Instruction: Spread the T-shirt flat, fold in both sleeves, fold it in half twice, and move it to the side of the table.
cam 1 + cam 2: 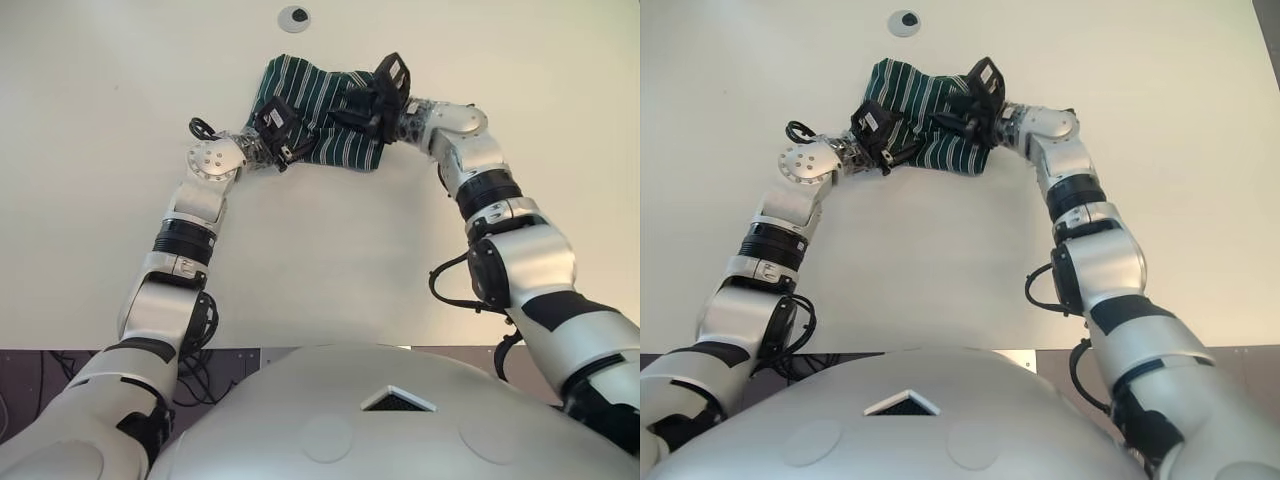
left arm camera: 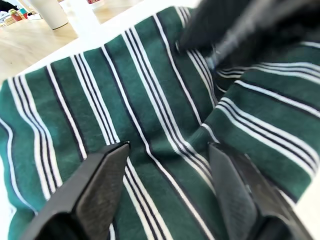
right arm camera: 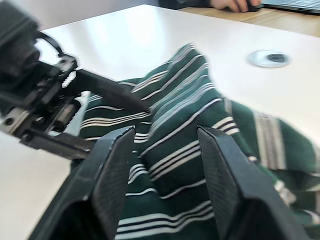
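White table point(image 1: 120, 90): T-shirt point(image 1: 305, 90) lies crumpled just robot-side of the cable grommet point(image 1: 294, 16). Left gripper point(image 2: 170, 165) and right gripper point(image 3: 165, 150) are both on the cloth, jaws part open, gripping nothing. Not yet spread flat; sleeve folds, both halvings and the move to the side all look pending.

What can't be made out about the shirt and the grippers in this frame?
Left gripper, left wrist view: whether its open fingers touch the T-shirt; the angle hides it.
Right gripper, right wrist view: the same, blurred.
T-shirt sleeves and neckline, head views: lost in bunched cloth, partly under both grippers.
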